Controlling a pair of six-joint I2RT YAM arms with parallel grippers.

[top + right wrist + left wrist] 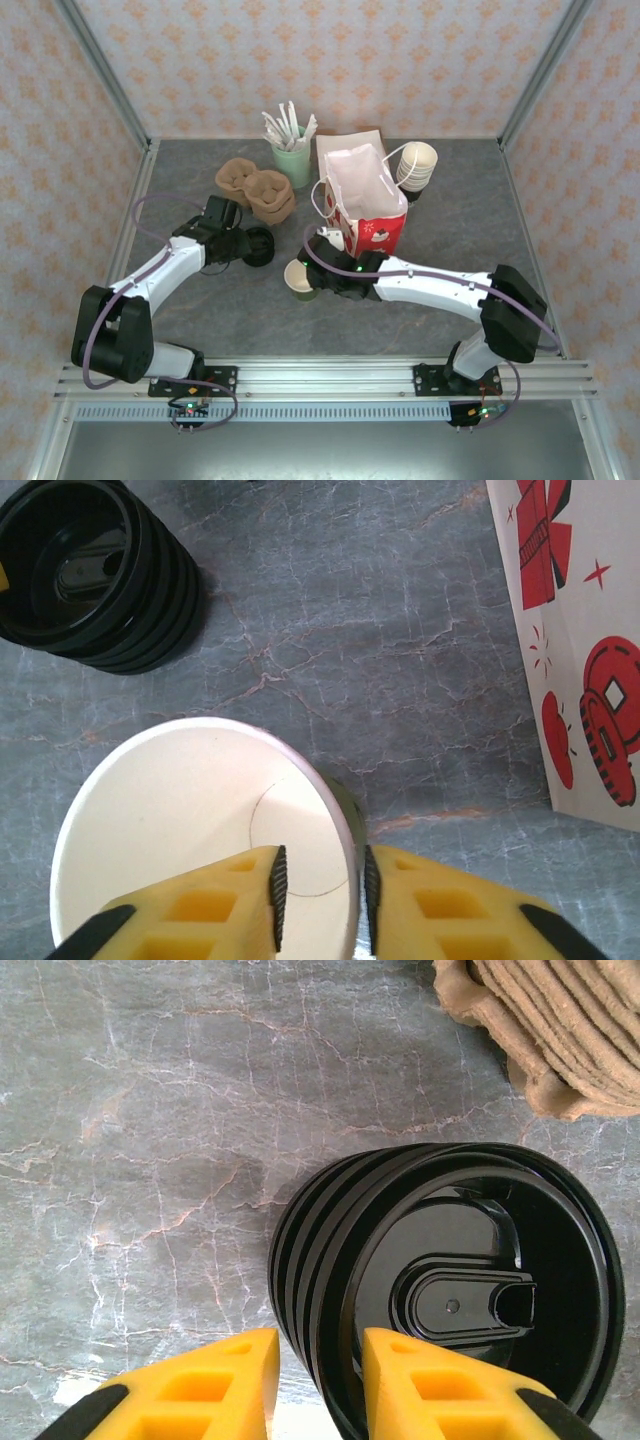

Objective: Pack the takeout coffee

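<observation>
At the back of the grey marbled table (200, 300) stands a pale mint cup (293, 165) stuffed with white sticks (288, 125). Just left of it, touching its base, lies a stack of brown pulp cup trays (258, 190) – ragged-edged up close (560, 1030). Well to the right sits a tilted stack of lidless paper cups (417, 165), cream inside. Patterned wallpaper (330, 60) covers the walls – a metal rail (330, 375) runs along the near edge.
</observation>
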